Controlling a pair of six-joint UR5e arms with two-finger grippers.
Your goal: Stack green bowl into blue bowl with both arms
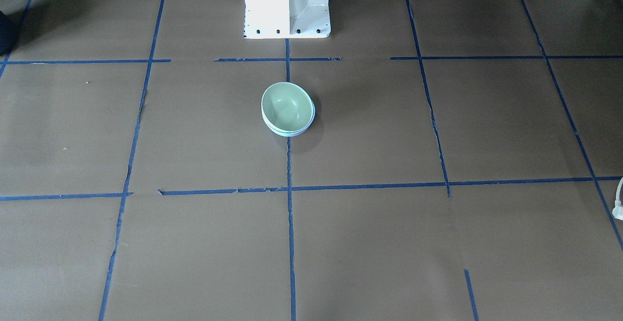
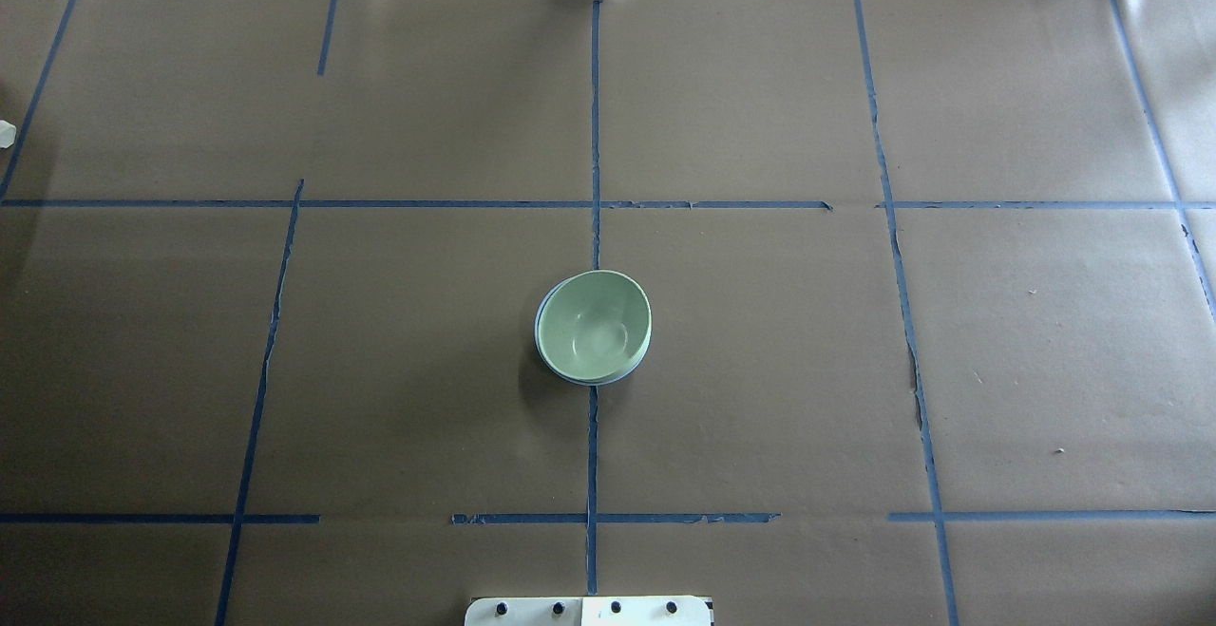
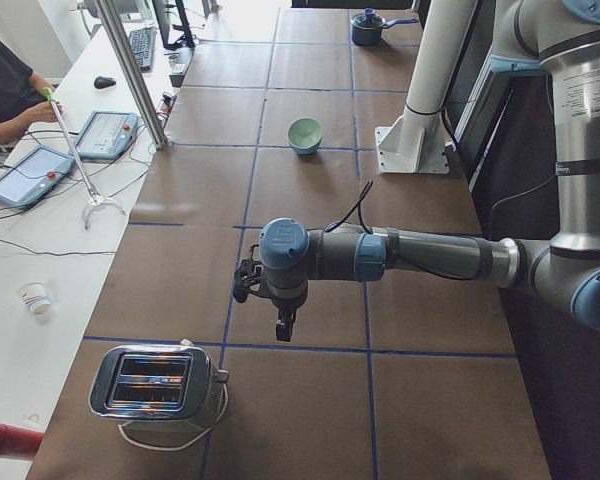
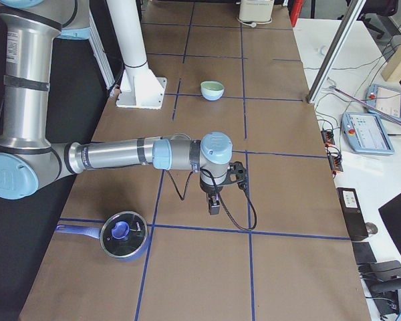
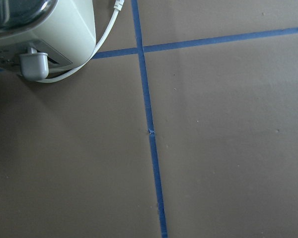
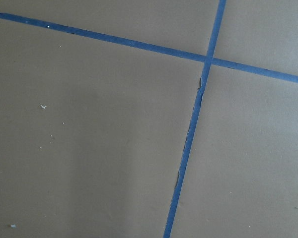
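The green bowl point(image 1: 287, 105) sits nested inside the blue bowl point(image 1: 293, 133) at the table's middle, in front of the pedestal. Only a thin blue rim shows under the green one. From overhead the green bowl point(image 2: 594, 324) sits slightly askew in the blue bowl point(image 2: 542, 341). Both arms are far from the bowls, out toward the table's ends. The left gripper point(image 3: 283, 330) points down over bare paper near the toaster. The right gripper point(image 4: 214, 206) points down near the pot. I cannot tell whether either is open or shut. The right wrist view shows only paper and tape.
A silver toaster point(image 3: 155, 383) with a white cord stands at the left end, also in the left wrist view point(image 5: 35, 29). A blue lidded pot point(image 4: 123, 234) stands at the right end. The white pedestal point(image 1: 287, 4) stands behind the bowls. An operator point(image 3: 5, 85) sits at a side desk.
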